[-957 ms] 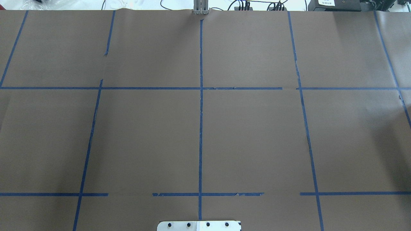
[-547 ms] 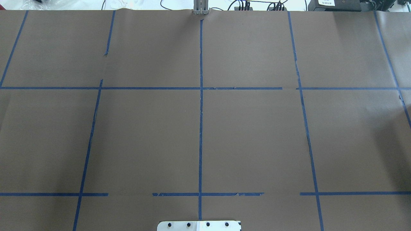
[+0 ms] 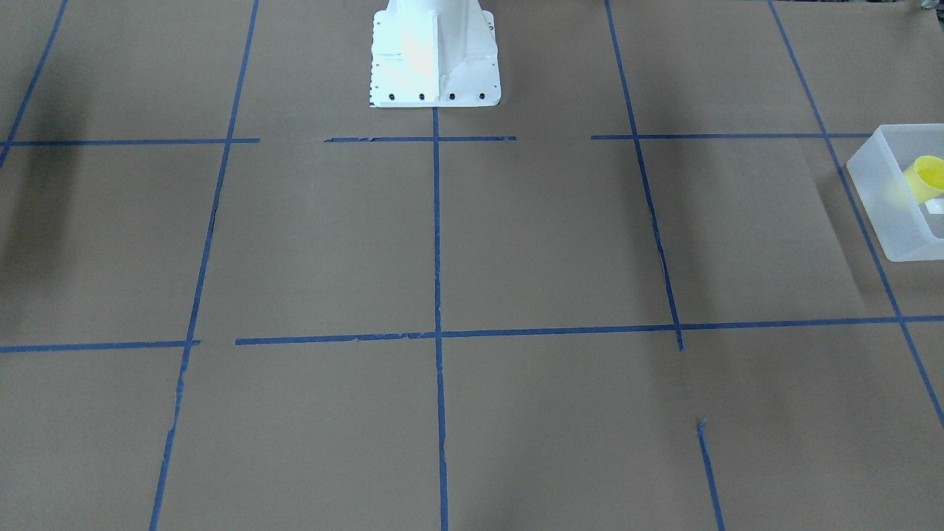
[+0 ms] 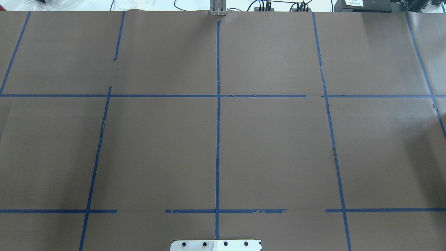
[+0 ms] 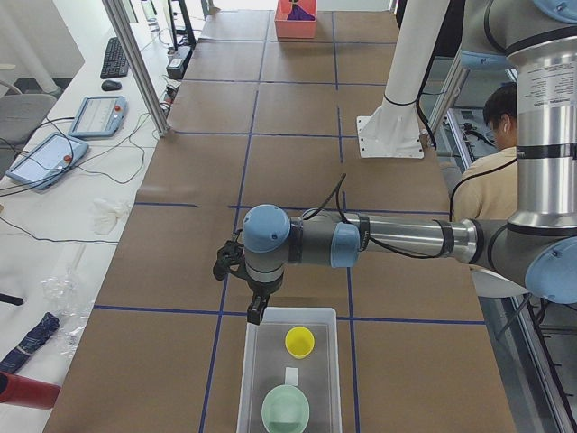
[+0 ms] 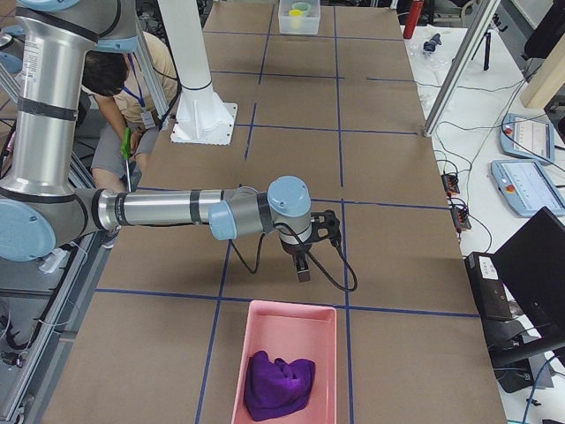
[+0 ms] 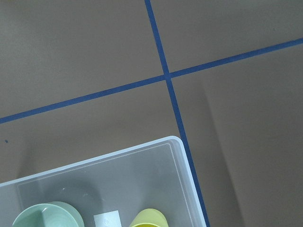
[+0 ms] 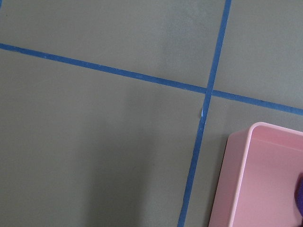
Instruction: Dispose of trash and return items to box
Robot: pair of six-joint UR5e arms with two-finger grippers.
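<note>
The frosted box (image 5: 250,365) stands at the table's end on my left. The yellow cup (image 5: 299,342) and the mint-green bowl (image 5: 286,409) sit inside it, with a white label between them. The left wrist view shows the box's corner (image 7: 118,155), the bowl (image 7: 47,216) and the cup (image 7: 149,219). The front-facing view shows the box (image 3: 881,203) and the cup (image 3: 928,177). My left gripper (image 5: 257,311) hangs just beyond the box's rim. My right gripper (image 6: 303,268) hangs above the table near a pink bin (image 6: 252,353). I cannot tell whether either gripper is open or shut.
The pink bin holds a crumpled purple cloth (image 6: 280,384); its corner shows in the right wrist view (image 8: 241,175). The white robot base (image 3: 434,55) stands at the table's near edge. A seated operator (image 5: 505,171) is behind it. A metal post (image 5: 140,68) rises at the far edge.
</note>
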